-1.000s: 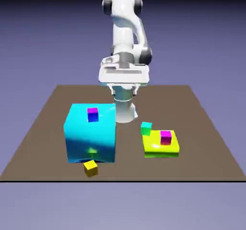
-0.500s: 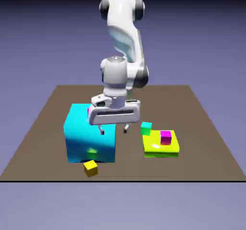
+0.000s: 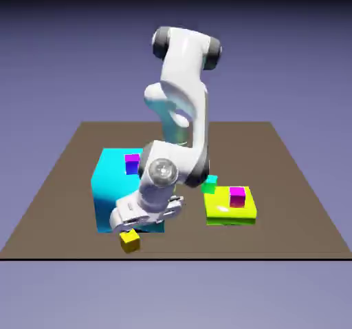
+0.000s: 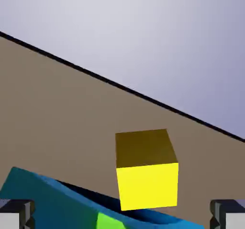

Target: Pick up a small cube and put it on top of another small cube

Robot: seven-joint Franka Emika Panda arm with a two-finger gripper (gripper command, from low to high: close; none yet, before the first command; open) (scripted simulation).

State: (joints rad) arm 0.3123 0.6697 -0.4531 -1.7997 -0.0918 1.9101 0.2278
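A white robot arm (image 3: pixel 185 62) shows rounded, glossy segments, dark grey joint caps at its 10 and 2 o'clock, and a pale grey round wrist disc (image 3: pixel 163 171).

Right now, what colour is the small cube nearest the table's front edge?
Yellow; the small cube shows best in the hand view.

The white robot arm (image 3: pixel 185 66) looks like smooth, glossy plastic with dark grey joint caps. The big cyan block (image 3: pixel 113 197) has a smooth, satin-like surface. The flat yellow-green slab (image 3: pixel 230 214) is glossy, with a bright highlight. The brown worktop (image 3: pixel 275 235) looks matt and smooth. The tiny yellow cube (image 4: pixel 147 185) is smooth-faced, its material unclear.
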